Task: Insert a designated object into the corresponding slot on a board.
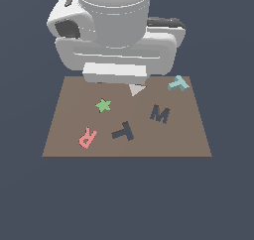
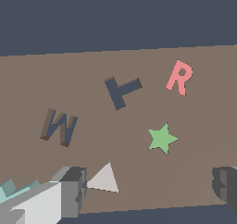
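The pale teal T block [image 1: 177, 83] lies near the far corner of the brown board [image 1: 188, 140], on the exterior view's right. In the wrist view only a sliver of the teal T [image 2: 8, 191] shows, behind one finger. The dark T-shaped slot [image 1: 123, 131] [image 2: 120, 91] sits near the board's front middle and has nothing in it. My gripper [image 2: 150, 190] hangs over the far middle of the board, away from the block, open with nothing held. Its two fingers [image 2: 74, 190] stand wide apart. In the exterior view the arm's hand hides the fingertips.
On the board are a green star [image 1: 103, 105] [image 2: 162, 138], a pink R [image 1: 88, 137] [image 2: 179, 77], a dark M-shaped recess [image 1: 159, 114] [image 2: 59, 127] and a white triangle [image 1: 136, 89] [image 2: 104, 179] close to one finger. Dark floor surrounds the board.
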You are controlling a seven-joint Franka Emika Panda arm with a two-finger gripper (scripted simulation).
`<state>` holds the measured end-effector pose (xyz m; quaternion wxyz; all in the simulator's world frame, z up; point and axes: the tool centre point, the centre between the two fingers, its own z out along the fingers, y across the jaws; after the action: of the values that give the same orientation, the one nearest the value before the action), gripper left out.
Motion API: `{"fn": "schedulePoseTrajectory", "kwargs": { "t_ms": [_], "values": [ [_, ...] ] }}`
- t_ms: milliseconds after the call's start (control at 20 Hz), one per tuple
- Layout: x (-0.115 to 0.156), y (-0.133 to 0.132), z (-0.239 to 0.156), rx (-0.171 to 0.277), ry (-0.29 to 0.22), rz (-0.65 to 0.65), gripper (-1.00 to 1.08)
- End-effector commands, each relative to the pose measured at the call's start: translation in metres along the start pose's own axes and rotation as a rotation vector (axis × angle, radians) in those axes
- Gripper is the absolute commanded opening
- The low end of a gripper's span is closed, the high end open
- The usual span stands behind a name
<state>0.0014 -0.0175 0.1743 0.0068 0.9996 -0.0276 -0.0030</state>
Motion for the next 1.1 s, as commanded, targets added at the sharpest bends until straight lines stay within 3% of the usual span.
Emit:
{"fn": "schedulePoseTrajectory", "kwargs": {
  "t_ms": [0, 200, 450, 1050],
  "values": [
    [0.000, 0.000, 0.000, 0.000, 0.000, 0.000, 1.00],
    [-0.002, -0.007, 0.004, 0.000, 0.000, -0.014, 1.00],
    [-0.012, -0.034, 0.019, 0.003, 0.001, -0.071, 1.00],
    [-0.078, -0.152, 0.091, 0.013, 0.007, -0.339, 1.00]
  ]
}}
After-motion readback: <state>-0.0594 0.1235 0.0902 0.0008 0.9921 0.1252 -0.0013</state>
